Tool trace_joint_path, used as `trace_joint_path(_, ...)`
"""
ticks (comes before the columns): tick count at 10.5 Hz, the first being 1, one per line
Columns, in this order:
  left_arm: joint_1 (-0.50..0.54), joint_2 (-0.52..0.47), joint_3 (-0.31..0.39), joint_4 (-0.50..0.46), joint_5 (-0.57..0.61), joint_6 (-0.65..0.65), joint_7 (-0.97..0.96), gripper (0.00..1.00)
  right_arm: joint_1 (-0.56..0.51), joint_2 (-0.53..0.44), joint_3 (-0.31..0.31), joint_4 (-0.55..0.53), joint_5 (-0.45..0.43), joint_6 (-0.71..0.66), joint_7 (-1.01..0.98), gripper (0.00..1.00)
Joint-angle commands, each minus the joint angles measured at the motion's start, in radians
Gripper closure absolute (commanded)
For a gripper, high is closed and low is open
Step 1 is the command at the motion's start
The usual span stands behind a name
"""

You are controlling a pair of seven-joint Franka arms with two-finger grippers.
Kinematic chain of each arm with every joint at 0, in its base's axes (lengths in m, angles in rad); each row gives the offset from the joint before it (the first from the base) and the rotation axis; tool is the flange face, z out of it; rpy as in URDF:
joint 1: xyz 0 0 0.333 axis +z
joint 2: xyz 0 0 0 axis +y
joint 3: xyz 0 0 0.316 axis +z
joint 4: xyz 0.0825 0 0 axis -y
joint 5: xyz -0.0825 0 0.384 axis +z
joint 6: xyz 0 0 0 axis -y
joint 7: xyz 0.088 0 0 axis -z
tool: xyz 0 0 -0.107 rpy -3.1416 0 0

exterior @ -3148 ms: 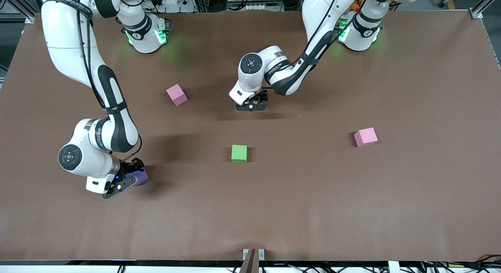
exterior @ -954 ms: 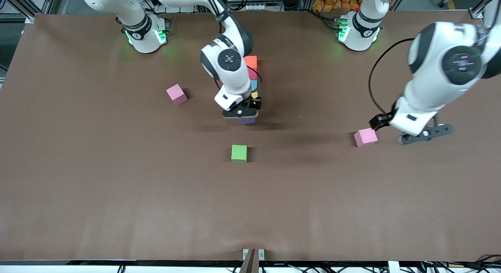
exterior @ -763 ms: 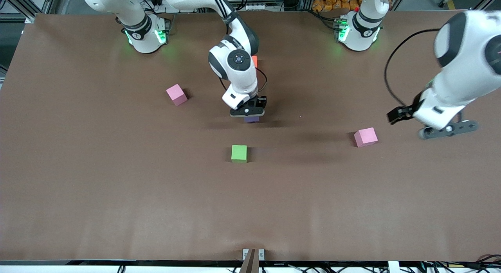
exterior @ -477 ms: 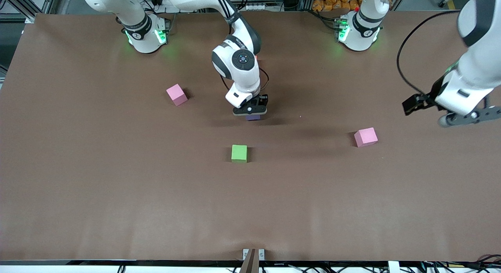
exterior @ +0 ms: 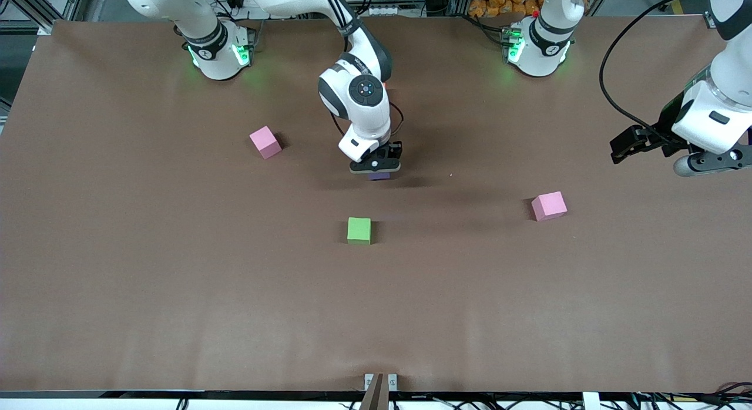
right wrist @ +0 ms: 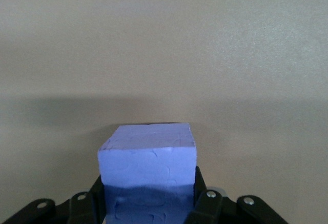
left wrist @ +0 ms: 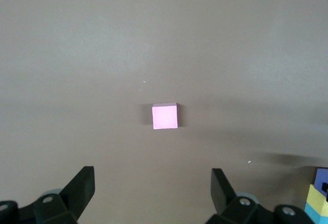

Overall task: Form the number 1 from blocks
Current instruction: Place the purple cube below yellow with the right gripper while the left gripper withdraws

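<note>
Left gripper (exterior: 714, 166) farther toward table's end

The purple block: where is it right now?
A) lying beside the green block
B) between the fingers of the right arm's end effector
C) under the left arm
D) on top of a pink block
B: the right wrist view shows the purple block sitting between the right end effector fingers.

I see a brown counter (exterior: 176, 316) with loose cubes on it: a green cube (exterior: 359, 229) near the middle, one pink cube (exterior: 265, 142) toward the right arm's end, another pink cube (exterior: 549, 205) toward the left arm's end. A purple block (exterior: 379, 175) sits farther from the front camera than the green cube.
</note>
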Motion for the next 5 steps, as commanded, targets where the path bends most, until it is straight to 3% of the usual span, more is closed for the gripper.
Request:
trace_joint_path(1, -0.008, 0.009, -0.005, 0.041, -0.035, -0.021, 0.005, 0.00, 0.011, 0.008, -0.009, 0.005, 0.004, -0.007, 0.010, 0.32)
trace_joint_path(2, -0.008, 0.009, -0.005, 0.041, -0.033, -0.021, 0.007, 0.00, 0.011, 0.008, -0.009, 0.005, 0.004, -0.007, 0.013, 0.06)
trace_joint_path(3, -0.008, 0.009, -0.006, 0.041, -0.033, -0.021, 0.008, 0.00, 0.011, 0.006, -0.009, 0.006, 0.004, -0.007, 0.013, 0.00)
trace_joint_path(5, -0.008, 0.008, -0.006, 0.041, -0.029, -0.021, 0.020, 0.00, 0.003, -0.017, -0.009, 0.011, 0.004, -0.008, 0.010, 0.00)
